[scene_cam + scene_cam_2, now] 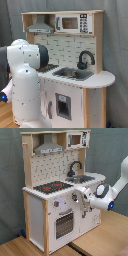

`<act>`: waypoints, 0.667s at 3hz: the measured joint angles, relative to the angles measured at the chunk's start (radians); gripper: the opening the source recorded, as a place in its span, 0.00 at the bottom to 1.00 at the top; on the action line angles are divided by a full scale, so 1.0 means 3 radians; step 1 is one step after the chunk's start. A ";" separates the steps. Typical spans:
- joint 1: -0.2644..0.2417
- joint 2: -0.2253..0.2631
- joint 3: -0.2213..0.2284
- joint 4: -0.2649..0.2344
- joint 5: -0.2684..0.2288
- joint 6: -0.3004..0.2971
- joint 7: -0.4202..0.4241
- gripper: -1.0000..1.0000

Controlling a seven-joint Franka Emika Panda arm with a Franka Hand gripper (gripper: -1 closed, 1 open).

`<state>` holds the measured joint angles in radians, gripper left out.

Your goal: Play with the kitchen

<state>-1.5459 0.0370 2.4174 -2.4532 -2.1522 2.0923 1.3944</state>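
Light wood and white panels make up the kitchen (pixel 52 188), which stands on a wooden floor (pixel 100 240) in front of a grey curtain (pixel 10 178). In the second exterior view my gripper (pixel 85 207) sits at the front face of the kitchen, just below the counter edge and beside the oven door (pixel 63 224), near the knobs (pixel 56 204); I cannot tell how far my fingers are parted or whether they have hold of anything. On the counter I see the hob (pixel 52 186) with its red rings, and toward the second exterior view's right the sink (pixel 82 177) with the black faucet (pixel 75 167). In the first exterior view my white arm (pixel 25 85) hides the kitchen's left part, while the hood (pixel 40 26) and microwave (pixel 74 23) show above.
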 joint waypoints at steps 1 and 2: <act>0.0002 -0.0013 0.0009 -0.0005 -0.0023 0.0101 -0.0387 1.00; 0.0007 -0.0227 0.0180 0.0003 -0.0024 0.0099 -0.0587 1.00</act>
<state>-1.5437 -0.0310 2.4712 -2.4522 -2.1593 2.1221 1.2183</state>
